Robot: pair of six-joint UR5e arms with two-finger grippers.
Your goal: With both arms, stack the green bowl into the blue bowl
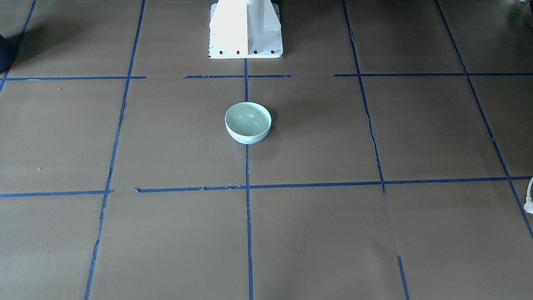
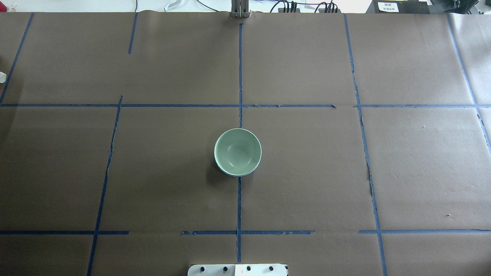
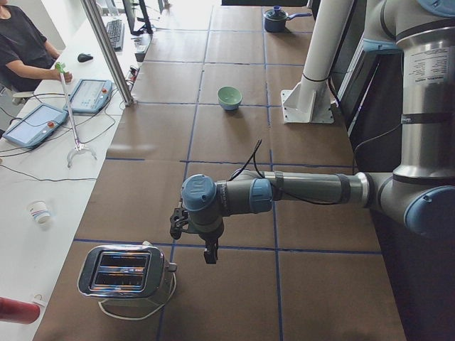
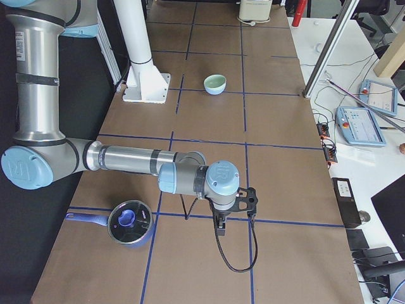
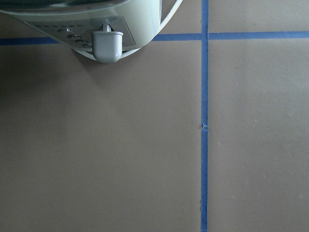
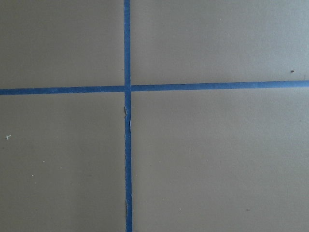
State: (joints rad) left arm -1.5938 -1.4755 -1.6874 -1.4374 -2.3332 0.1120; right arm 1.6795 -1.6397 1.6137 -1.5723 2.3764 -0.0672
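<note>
The green bowl sits nested inside the blue bowl at the middle of the table; only a thin blue sliver shows under its rim. The stack also shows in the overhead view and both side views. My left gripper hangs over the table's left end near a toaster, far from the bowls. My right gripper hangs over the right end near a pot. Both show only in side views, so I cannot tell if they are open or shut. Neither holds anything that I can see.
A chrome toaster stands by the left gripper, its lever in the left wrist view. A blue lidded pot stands by the right gripper. The white pedestal stands behind the bowls. An operator sits beside the table.
</note>
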